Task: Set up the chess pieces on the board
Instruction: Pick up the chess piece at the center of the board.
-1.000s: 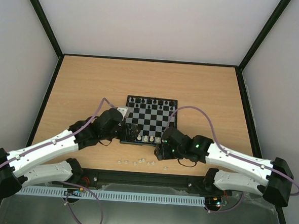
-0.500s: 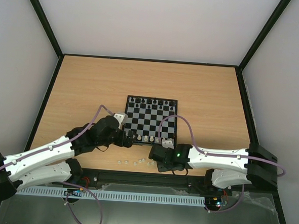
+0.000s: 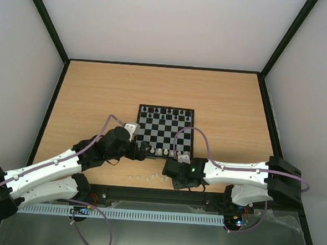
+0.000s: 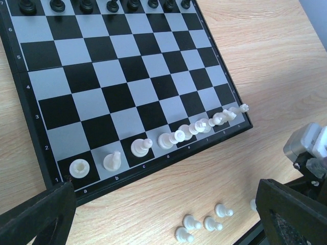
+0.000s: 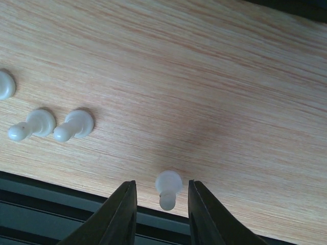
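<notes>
The board [image 3: 168, 135] lies mid-table, with black pieces on its far rows and a line of white chess pieces [image 4: 140, 147] along its near row. Several loose white pawns [image 4: 204, 223] stand on the wood in front of it. My left gripper [image 4: 163, 204] hangs wide open over the board's near left edge, also seen from above [image 3: 141, 150], and holds nothing. My right gripper [image 5: 162, 191] is low over the table's near edge [image 3: 171, 178]. Its fingers [image 5: 122, 209] stand either side of one standing pawn [image 5: 168, 189], with a small gap on each side.
Three more white pawns [image 5: 74, 125] stand left of the right gripper. The table's black front rail [image 5: 51, 189] runs just in front of the straddled pawn. The right arm's white wrist block [image 4: 311, 145] sits close to the left gripper's right finger.
My right arm has swung from the board's near right corner to the loose pawns by the front edge, and its jaws have narrowed around one. The left arm drew back slightly.
</notes>
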Motion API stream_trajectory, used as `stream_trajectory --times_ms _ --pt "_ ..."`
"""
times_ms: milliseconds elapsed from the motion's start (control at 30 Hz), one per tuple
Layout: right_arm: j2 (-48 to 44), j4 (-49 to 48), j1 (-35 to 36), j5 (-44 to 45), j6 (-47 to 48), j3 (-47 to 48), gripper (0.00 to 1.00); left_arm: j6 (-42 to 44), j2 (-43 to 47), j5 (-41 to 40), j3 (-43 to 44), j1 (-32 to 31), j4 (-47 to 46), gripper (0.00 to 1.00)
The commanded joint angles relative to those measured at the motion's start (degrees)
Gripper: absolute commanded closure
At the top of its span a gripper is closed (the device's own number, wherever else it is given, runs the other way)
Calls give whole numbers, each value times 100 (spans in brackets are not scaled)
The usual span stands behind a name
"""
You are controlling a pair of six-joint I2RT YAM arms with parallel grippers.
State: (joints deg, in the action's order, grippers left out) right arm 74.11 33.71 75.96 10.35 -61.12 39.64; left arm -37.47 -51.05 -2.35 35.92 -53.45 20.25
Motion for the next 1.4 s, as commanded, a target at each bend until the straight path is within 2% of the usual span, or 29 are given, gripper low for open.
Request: stream_trajectory --times_ms 0,300,600,733,900,1133,1367 --pt "164 235 122 -66 -137 -46 72 90 -182 40 -67 -25 -187 1" --pt "368 209 129 -39 -163 -64 79 120 -333 68 -47 -25 -268 1" --pt "345 263 129 -11 -196 -55 97 139 -361 76 -86 -25 -323 1" --pt "223 472 131 104 -246 51 98 144 -445 112 -83 -29 -352 1" --pt "-23 1298 23 431 -221 706 98 209 -457 83 154 -21 -170 1" --pt "-492 1803 -1354 585 862 1480 98 449 -653 127 576 130 -59 1" --pt "347 1439 -2720 235 2257 2085 99 588 -822 287 644 390 -139 1"
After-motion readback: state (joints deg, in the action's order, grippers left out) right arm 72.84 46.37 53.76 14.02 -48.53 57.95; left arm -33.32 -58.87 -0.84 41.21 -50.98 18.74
